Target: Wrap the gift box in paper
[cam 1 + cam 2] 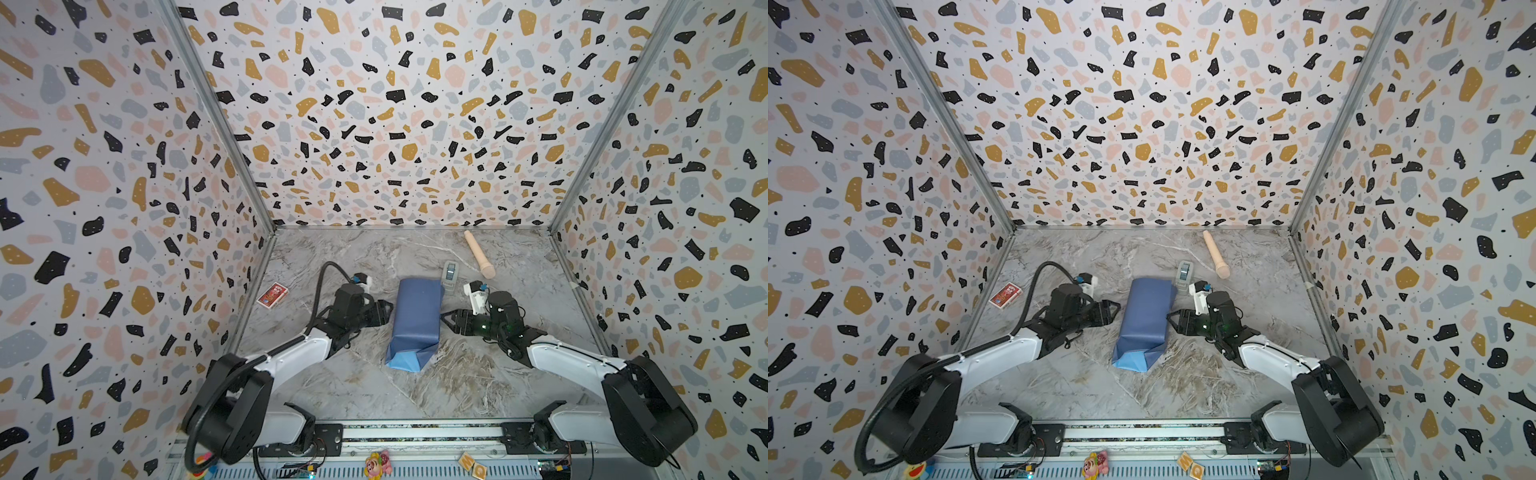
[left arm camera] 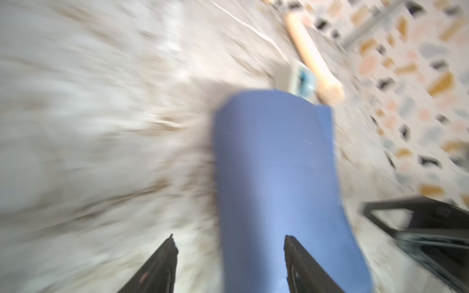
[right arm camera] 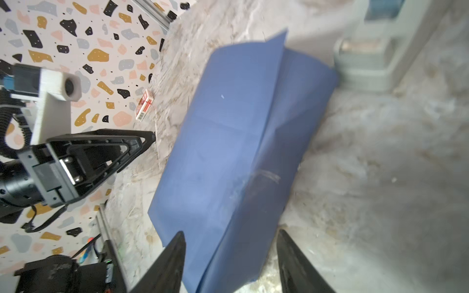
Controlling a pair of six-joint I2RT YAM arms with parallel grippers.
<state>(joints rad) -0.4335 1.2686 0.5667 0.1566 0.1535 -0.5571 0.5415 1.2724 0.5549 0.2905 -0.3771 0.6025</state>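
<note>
Paper (image 1: 415,316) betw. left gripper (image 1: 389,311); right gripper (image 1: 444,318)

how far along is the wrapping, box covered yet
Done: the paper wraps round the gift box, which is hidden, and the near end is folded in. In hand: nothing; left gripper and right gripper flank the parcel, open. Left: the far end, by the tape dispenser, looks unfolded.

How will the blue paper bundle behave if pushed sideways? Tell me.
The paper likely slides as one block, since it sits folded around something boxy. Its loosely folded near end may crumple or spring open.
</note>
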